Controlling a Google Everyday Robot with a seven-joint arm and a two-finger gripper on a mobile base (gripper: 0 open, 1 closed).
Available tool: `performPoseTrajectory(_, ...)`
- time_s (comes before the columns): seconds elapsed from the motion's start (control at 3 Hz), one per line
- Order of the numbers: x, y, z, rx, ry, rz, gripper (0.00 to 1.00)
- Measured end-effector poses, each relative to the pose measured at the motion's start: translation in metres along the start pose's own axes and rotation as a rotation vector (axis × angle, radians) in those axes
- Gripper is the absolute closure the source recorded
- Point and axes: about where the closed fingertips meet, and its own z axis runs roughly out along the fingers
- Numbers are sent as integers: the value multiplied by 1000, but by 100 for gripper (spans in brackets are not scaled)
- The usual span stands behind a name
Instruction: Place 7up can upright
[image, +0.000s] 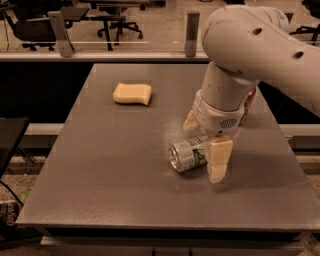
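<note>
Gripper: the gripper (202, 150) hangs low over the right half of the table (100, 175), pointing down from the bulky white arm (250, 45).
Gripper state: the fingers are spread, one pale finger (219, 159) on the near side of the can and the other (190, 121) on the far side; it cannot be told whether the pads touch the can.
7up can: the 7up can (187, 154) lies on its side on the table between the gripper's fingers, its round silver end facing out to the near left of the gripper, and its other end hidden behind the near finger. Green lettering shows on its side just beside that finger.
Sponge: a pale yellow sponge (132, 93) lies flat on the table, well apart from the gripper, beyond it and to its left.
Copper-orange object: a narrow copper-orange strip (249, 102) shows beyond the gripper to its right, mostly hidden behind the wrist; what it is cannot be told.
Background: office chairs (30, 25) stand far beyond the gripper, past the table's far edge.
</note>
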Motion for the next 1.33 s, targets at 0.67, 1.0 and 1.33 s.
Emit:
performPoseTrajectory(0.67,-6,-10,-7,33,64,-102,72)
performPoseTrajectory(1.0,-15,-18,-17,64,86,-169,96)
performPoseTrajectory(1.33,-37,-36,-34,149,98,-285,100)
